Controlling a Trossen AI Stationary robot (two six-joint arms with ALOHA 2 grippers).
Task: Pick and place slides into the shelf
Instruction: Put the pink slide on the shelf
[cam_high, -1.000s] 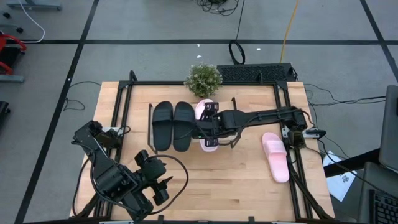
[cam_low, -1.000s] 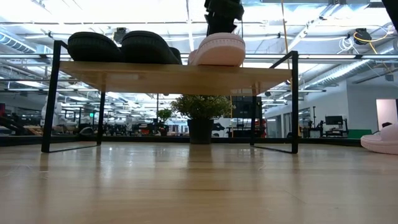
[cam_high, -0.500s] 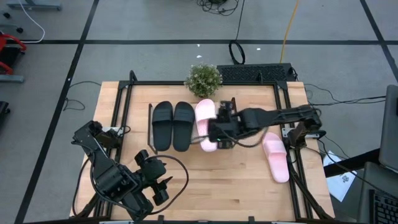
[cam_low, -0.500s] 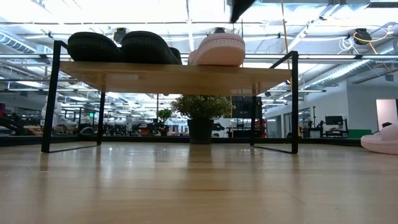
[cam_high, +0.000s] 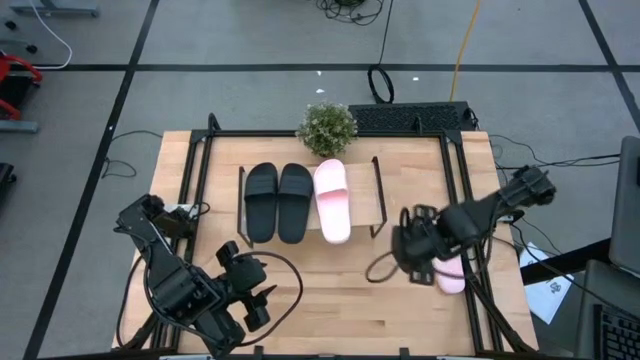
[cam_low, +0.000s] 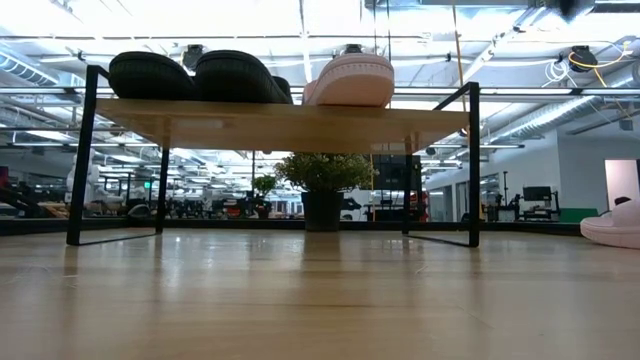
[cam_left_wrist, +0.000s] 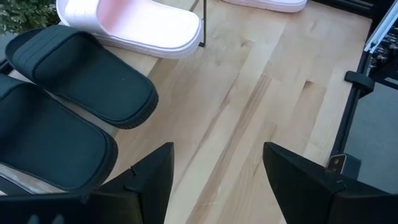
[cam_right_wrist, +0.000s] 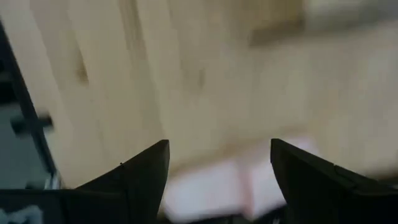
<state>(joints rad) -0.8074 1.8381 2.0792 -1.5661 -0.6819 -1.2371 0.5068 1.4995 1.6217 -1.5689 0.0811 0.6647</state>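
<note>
The shelf (cam_high: 360, 205) stands at the table's far middle. It carries two black slides (cam_high: 278, 203) and one pink slide (cam_high: 332, 200), all resting sole-down on its board (cam_low: 280, 112). The second pink slide (cam_high: 452, 276) lies flat on the table near the right edge, also seen as the pale slide (cam_low: 615, 225) in the low view. My right gripper (cam_high: 412, 255) hovers open just left of it, touching nothing; its wrist view shows the open right gripper (cam_right_wrist: 217, 180) over a blurred pink shape (cam_right_wrist: 205, 193). My left gripper (cam_high: 255, 292) waits open at the near left.
A potted plant (cam_high: 327, 128) stands at the far edge behind the shelf, beside a black keyboard-like slab (cam_high: 410, 118). Black frame rails (cam_high: 462, 200) run along the table's sides. Bare tabletop (cam_high: 340, 290) lies between the shelf and the near edge.
My right gripper has drawn away from the pink slide on the shelf and swung fast toward the table's right and near side, ending beside the pink slide on the table. The shelved pink slide stays where it was left.
</note>
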